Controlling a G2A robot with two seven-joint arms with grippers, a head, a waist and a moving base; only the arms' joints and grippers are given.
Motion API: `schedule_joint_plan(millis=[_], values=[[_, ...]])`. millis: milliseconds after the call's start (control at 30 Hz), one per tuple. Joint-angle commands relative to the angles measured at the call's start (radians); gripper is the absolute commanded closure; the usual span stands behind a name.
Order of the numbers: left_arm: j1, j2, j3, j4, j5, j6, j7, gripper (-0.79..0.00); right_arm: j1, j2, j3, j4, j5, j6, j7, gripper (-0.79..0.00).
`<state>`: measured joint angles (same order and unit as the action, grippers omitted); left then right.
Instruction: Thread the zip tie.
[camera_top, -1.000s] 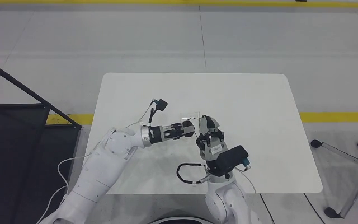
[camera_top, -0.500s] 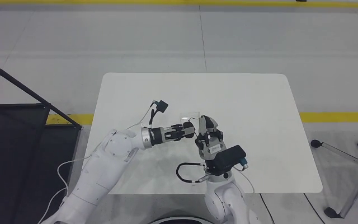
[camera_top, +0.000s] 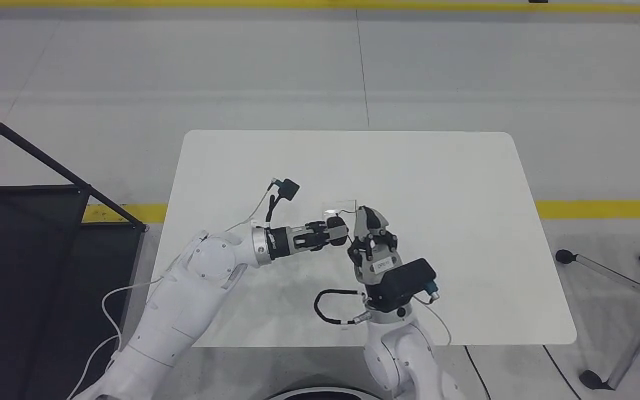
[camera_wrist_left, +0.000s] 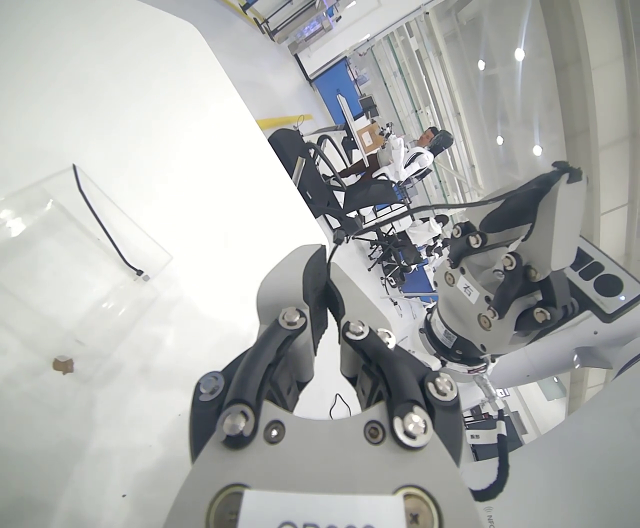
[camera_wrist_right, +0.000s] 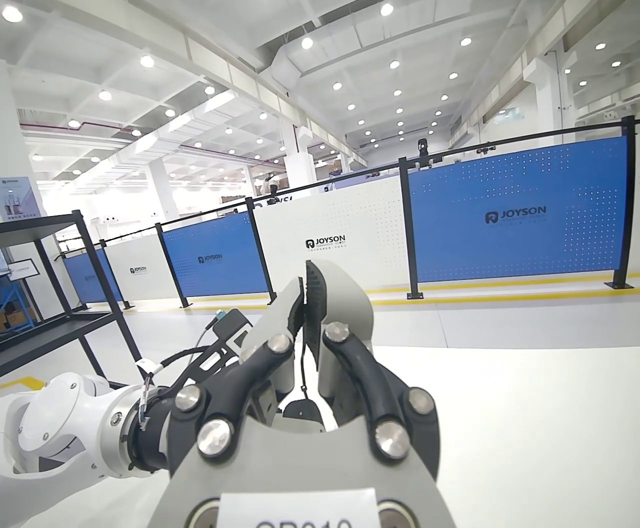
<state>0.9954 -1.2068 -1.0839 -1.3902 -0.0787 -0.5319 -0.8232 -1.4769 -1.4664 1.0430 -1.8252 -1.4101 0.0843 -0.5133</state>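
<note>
My left gripper (camera_wrist_left: 325, 272) is shut on a thin black zip tie (camera_wrist_left: 334, 250), whose small head pokes out past the fingertips. Above the table's near middle my right gripper (camera_wrist_right: 306, 285) is shut on a black strip of zip tie (camera_wrist_right: 302, 352) that hangs down between its fingers. In the top view the left gripper (camera_top: 342, 229) and right gripper (camera_top: 368, 218) are close together, tips nearly meeting. The right gripper (camera_wrist_left: 560, 172) stands just beyond the left one in the left wrist view.
A second black zip tie (camera_wrist_left: 100, 225) lies on a clear plastic tray (camera_wrist_left: 30, 280) on the white table (camera_top: 450, 180), just beyond the grippers. A small brown scrap (camera_wrist_left: 62, 365) sits on the tray. The table's right half is bare.
The right arm has shifted very slightly toward the left gripper. Both grippers stay shut and close together.
</note>
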Motion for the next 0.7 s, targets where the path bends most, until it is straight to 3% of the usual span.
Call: schedule_joint_plan(millis=[0,667], values=[[-0.001,0.000,0.001,0.000,0.001,0.001,-0.001,0.000,0.003,-0.001,-0.002,0.003,0.001,0.001,-0.001,0.000],[-0.006,0.003,0.005,0.010,-0.013,-0.007,0.008,0.000,0.015,-0.007,-0.005,0.021,0.001,0.012,-0.008,0.000]])
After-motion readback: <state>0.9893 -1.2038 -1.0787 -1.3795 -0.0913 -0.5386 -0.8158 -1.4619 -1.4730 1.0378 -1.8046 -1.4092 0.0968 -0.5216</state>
